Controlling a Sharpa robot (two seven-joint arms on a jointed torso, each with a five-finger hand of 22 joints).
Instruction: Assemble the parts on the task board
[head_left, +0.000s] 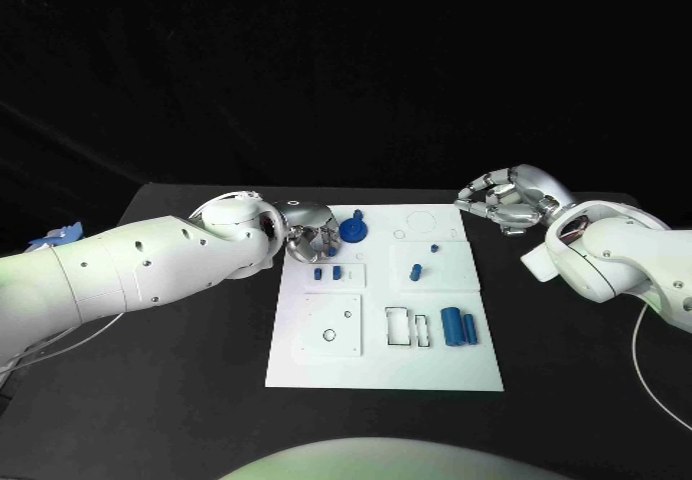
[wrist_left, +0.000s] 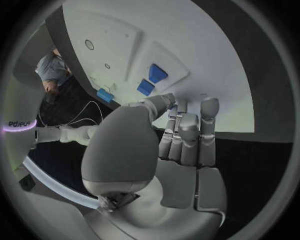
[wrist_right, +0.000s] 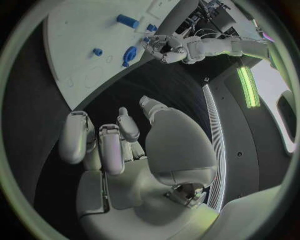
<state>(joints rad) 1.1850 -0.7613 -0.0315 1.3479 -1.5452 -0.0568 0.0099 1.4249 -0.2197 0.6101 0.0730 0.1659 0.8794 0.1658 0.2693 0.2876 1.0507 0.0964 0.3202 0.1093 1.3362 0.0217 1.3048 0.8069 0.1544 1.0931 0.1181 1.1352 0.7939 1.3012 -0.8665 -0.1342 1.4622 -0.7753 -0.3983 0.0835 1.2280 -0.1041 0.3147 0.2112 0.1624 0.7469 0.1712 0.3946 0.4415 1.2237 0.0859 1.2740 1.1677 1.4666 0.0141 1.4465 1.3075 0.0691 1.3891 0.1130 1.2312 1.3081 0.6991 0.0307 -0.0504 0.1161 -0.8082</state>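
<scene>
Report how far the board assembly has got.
Done: little that shows; small blue parts and a blue peg stand on the task board, seating unclear. In hand: left hand hovers by the round blue part, holding a small blue part; right hand waits off the board. Left: two blue cylinders lie loose beside the slots.

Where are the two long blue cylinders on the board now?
In the head view, the two blue cylinders lie side by side at the task board's right edge, near the robot.
</scene>
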